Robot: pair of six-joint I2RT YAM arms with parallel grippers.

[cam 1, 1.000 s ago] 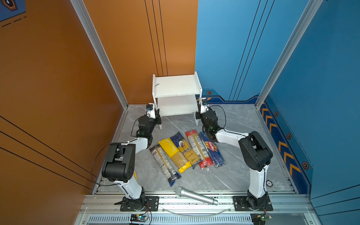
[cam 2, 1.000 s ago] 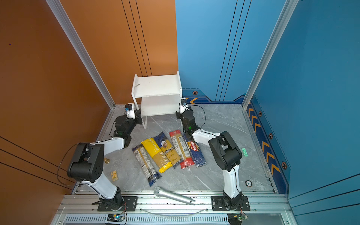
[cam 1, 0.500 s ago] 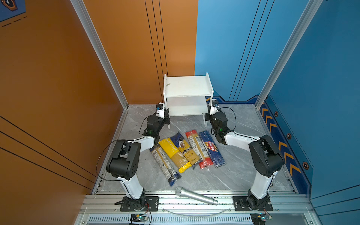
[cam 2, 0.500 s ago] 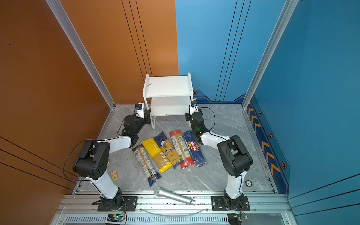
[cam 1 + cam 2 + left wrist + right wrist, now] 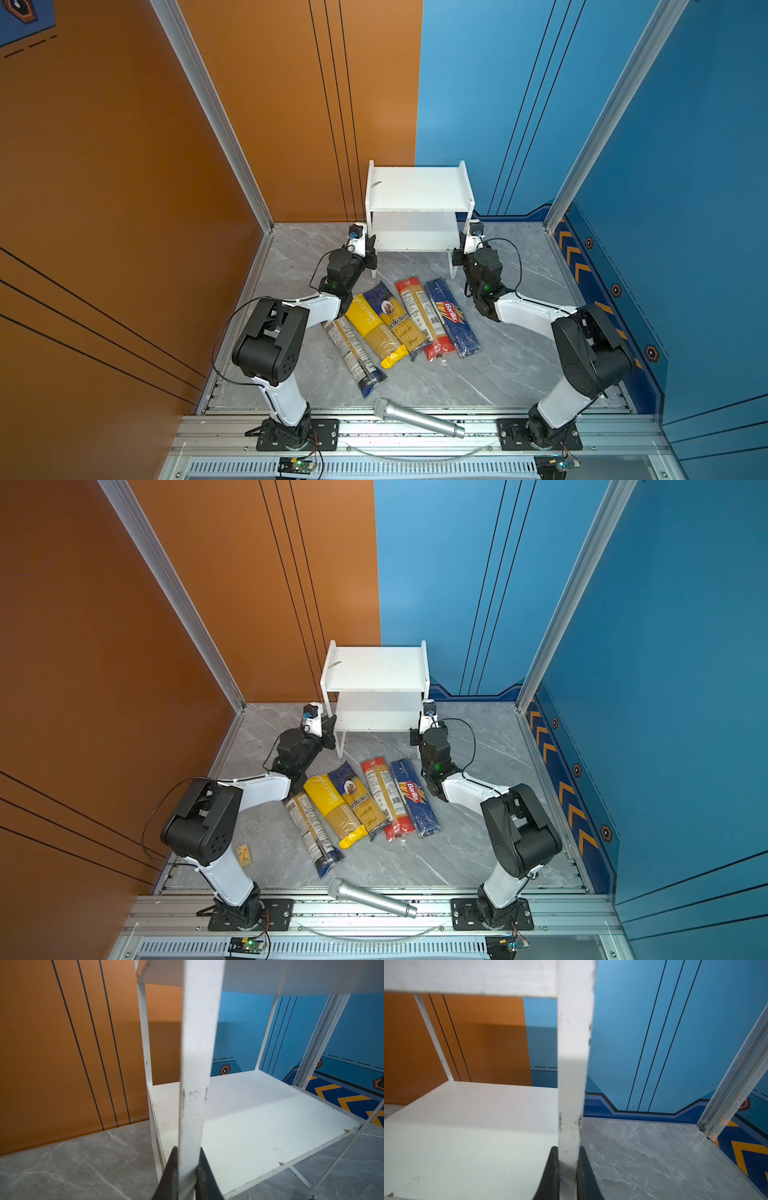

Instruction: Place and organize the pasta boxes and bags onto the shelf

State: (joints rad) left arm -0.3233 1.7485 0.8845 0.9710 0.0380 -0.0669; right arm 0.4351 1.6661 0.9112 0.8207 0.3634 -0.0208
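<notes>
**Both arms on the rack, no pasta placed yet.** Your left end effector (image 5: 188,1160) is clenched on one front leg (image 5: 195,1064) of the small white two-tier metal-framed shelf (image 5: 419,195). Your right end effector (image 5: 568,1160) is clenched on the other front leg (image 5: 573,1064).

The shelf stands at the back of the grey marble-patterned worktop (image 5: 519,374), by the middle of the back wall, where its orange half (image 5: 291,104) meets its blue half (image 5: 478,83). Whether all its feet are down is hard to tell from above. Both white boards are bare.

All five long spaghetti packs lie fanned side by side on the worktop in front of the shelf, between your arms:
- a clear pack with dark-blue ends (image 5: 353,357)
- a yellow pack (image 5: 374,328) lettered "PASTATIME"
- a dark-blue and yellow Ankara pack (image 5: 395,320), its name in dark script
- a red-ended clear pack (image 5: 419,316)
- a dark-blue Barilla pack (image 5: 453,318) with the red logo

Their smaller print is too fine to read. A silver microphone (image 5: 417,417) lies at the worktop's front edge and is no part of the job.

By the look of it, you are at the opening step, settling the shelf. Every pack is yet to go up.
</notes>
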